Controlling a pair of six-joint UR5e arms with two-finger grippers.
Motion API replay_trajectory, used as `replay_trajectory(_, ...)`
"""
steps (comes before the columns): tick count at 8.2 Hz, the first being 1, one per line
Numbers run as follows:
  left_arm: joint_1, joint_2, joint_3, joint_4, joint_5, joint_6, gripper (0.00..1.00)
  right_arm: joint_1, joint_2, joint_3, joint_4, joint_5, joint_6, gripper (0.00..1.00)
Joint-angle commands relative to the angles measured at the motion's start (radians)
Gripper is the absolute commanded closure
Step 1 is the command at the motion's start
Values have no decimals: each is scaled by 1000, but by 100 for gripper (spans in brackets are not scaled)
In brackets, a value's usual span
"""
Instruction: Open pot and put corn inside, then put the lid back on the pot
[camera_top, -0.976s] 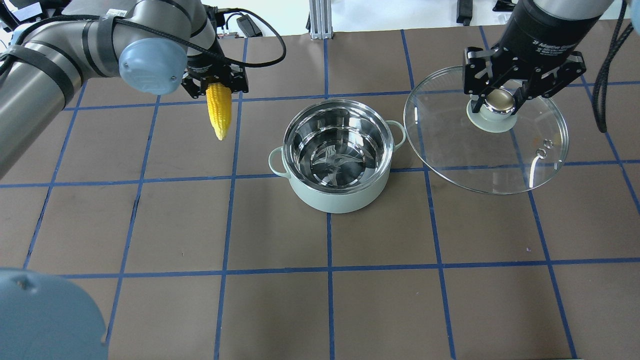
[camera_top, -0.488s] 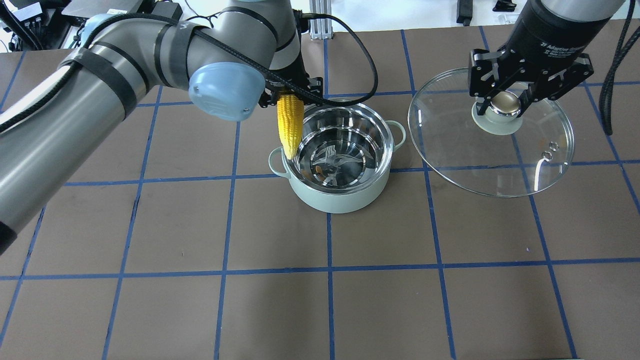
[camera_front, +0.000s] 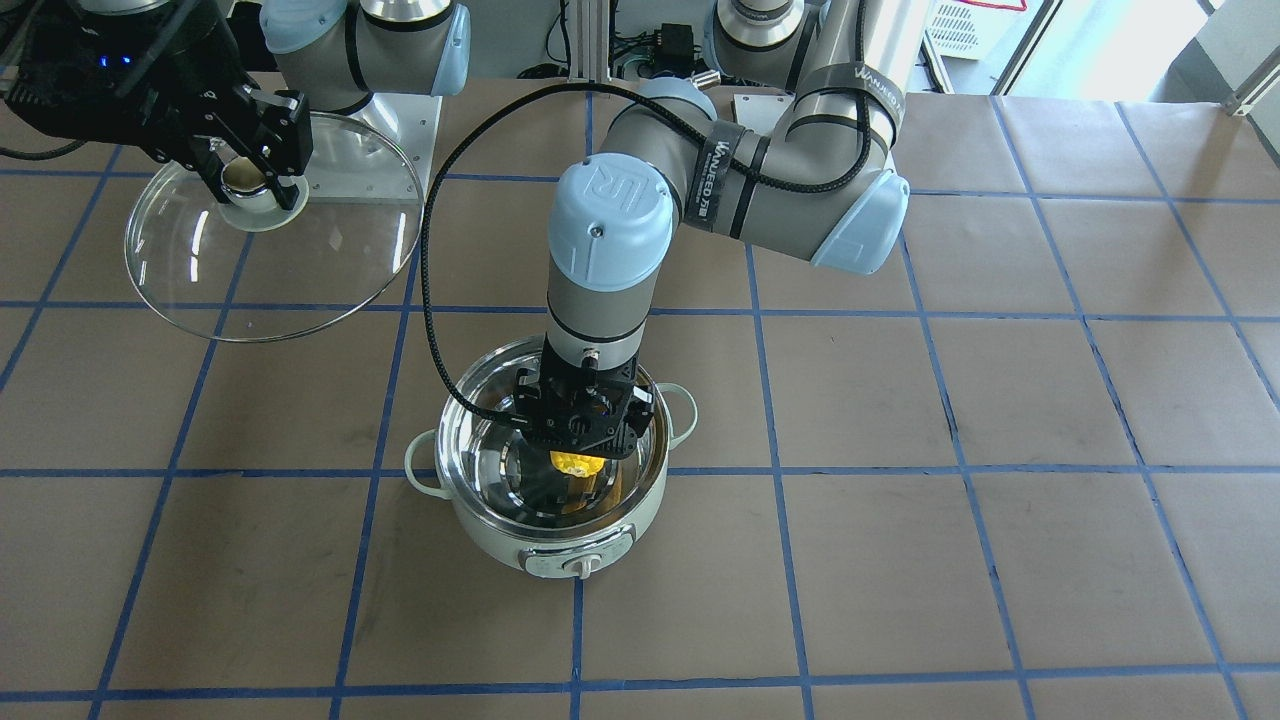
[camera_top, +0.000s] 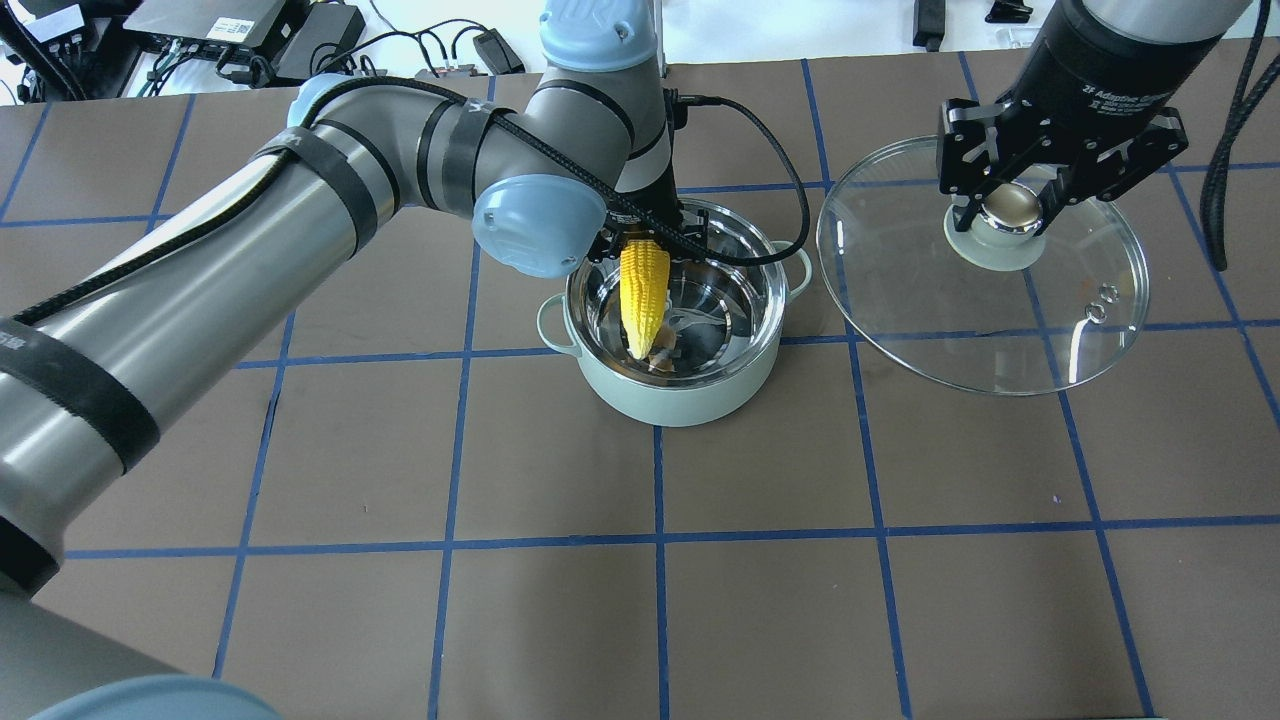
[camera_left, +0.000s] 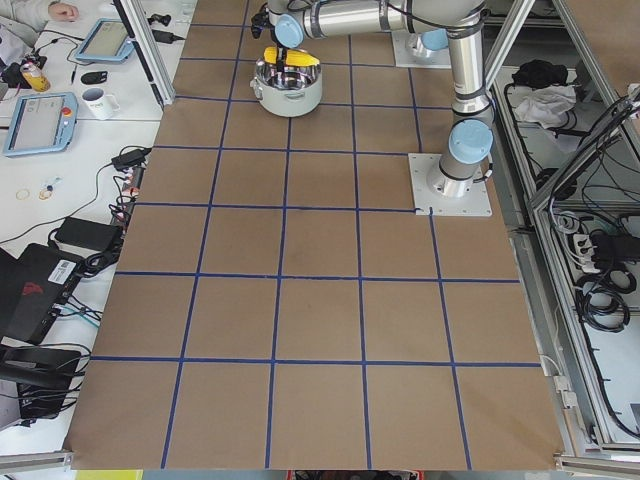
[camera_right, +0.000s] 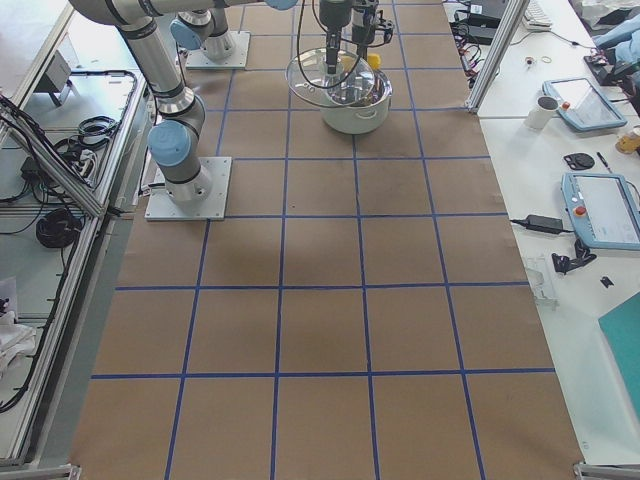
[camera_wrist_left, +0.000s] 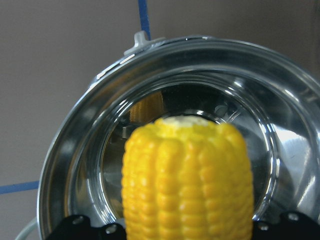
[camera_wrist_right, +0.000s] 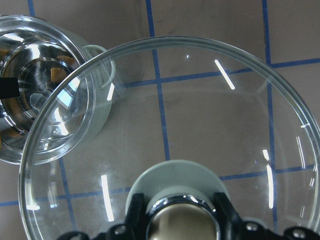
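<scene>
Left gripper (camera_top: 645, 238) pinches the corn (camera_top: 643, 295) tip-down over the open pot (camera_top: 680, 400) at frame centre. Upper right, our right gripper (camera_top: 1008, 208) clamps the lid (camera_top: 1060, 330) aside, giving us clear room to drop.

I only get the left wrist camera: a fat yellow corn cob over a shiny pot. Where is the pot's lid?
Observer: The glass lid is off to the pot's side, held by its knob in the right gripper.
Visitor: Has the corn been dropped in?
Observer: No. The left gripper holds the corn by its thick end, tip pointing down over the pot's opening.
</scene>
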Motion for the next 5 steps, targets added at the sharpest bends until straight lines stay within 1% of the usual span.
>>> replay_trajectory(1,-8,-64,1,34,-8,4,100,0,0,0,-2,5,-1,92)
replay_trajectory(2,-11,-75,1,55,-10,7,74,0,0,0,0,2,-2,92)
replay_trajectory(3,-11,-75,1,58,-10,15,27,1,-2,0,0,2,-2,92)
replay_trajectory(4,-13,-73,1,64,-8,1,0,1,-2,2,-2,5,-5,92)
replay_trajectory(5,-24,-64,3,60,-7,-2,0,1,0,2,-2,12,-6,92)
